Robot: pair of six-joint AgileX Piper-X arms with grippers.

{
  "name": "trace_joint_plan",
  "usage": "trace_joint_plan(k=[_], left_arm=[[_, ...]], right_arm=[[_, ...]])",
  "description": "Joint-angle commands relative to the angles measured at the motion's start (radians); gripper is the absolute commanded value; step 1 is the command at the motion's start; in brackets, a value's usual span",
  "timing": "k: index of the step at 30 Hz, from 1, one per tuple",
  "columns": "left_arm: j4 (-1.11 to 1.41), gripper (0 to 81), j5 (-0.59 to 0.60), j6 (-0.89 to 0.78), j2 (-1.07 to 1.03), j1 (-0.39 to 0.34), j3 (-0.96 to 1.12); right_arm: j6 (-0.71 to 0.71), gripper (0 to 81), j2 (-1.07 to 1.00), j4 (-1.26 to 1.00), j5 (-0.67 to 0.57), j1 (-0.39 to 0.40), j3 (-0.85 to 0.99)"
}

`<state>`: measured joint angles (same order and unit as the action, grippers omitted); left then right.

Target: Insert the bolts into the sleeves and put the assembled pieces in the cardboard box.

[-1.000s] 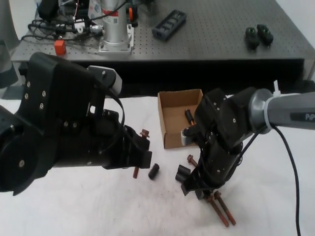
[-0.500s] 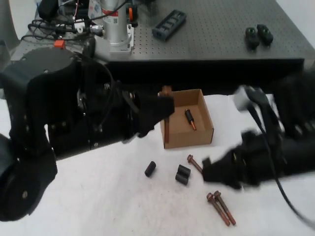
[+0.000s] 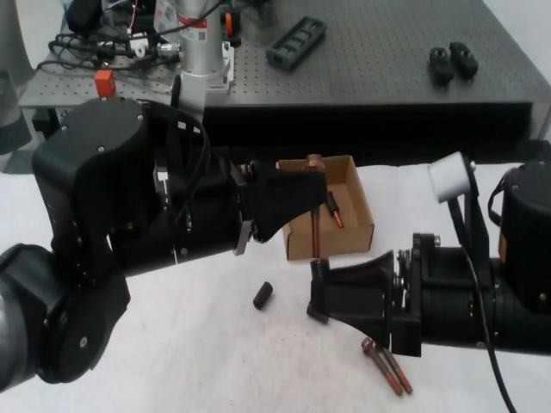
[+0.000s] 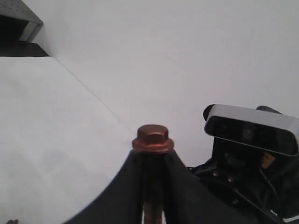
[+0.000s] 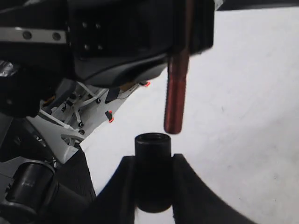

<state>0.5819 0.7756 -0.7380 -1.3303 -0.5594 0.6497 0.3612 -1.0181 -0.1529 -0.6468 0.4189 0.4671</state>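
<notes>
My left gripper [image 3: 312, 200] is shut on a copper bolt [image 3: 315, 211], held upright in front of the cardboard box [image 3: 355, 231]. In the left wrist view the bolt head [image 4: 150, 139] stands just above the closed fingers [image 4: 128, 182]. My right gripper [image 3: 320, 292] is raised above the cloth, pointing left, shut on a black sleeve [image 5: 153, 168]. The bolt's shank [image 5: 176, 98] hangs just above the sleeve's open mouth, slightly off to one side. One assembled piece [image 3: 331, 209] lies inside the box. A loose sleeve [image 3: 263, 295] rests on the cloth.
Two spare bolts [image 3: 385, 366] lie on the white cloth near the front, beside the right arm. Behind the cloth is a perforated bench [image 3: 379, 60] with cables, a metal post [image 3: 202, 52] and small black parts. The left arm's bulk [image 3: 103, 241] takes up the left side.
The left gripper has carried its bolt up and right, to in front of the box. The right arm has swung up and round, bringing a sleeve under the bolt's tip.
</notes>
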Motion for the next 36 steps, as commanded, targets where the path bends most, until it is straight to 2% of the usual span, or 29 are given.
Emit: trace_joint_plan(k=[1, 10, 16, 24, 33, 36], left_arm=[[0.027, 0.6, 0.024, -0.011, 0.004, 0.002, 0.004], [0.027, 0.6, 0.021, -0.011, 0.004, 0.002, 0.004], [0.027, 0.6, 0.021, -0.009, 0.004, 0.002, 0.004], [0.027, 0.6, 0.021, -0.009, 0.004, 0.002, 0.004], [0.027, 0.6, 0.013, -0.009, 0.004, 0.002, 0.004], [0.027, 0.6, 0.013, -0.009, 0.004, 0.002, 0.004]], right_arm=[[0.005, 0.6, -0.010, -0.053, 0.008, 0.003, 0.002], [0.027, 0.6, -0.044, -0.026, -0.006, 0.003, 0.002], [0.011, 0.6, -0.044, -0.026, 0.041, 0.001, 0.002], [0.001, 0.6, -0.042, -0.116, 0.070, 0.001, 0.002], [0.001, 0.6, -0.042, -0.162, 0.026, 0.001, 0.002], [0.001, 0.6, -0.042, -0.176, 0.063, 0.001, 0.002]])
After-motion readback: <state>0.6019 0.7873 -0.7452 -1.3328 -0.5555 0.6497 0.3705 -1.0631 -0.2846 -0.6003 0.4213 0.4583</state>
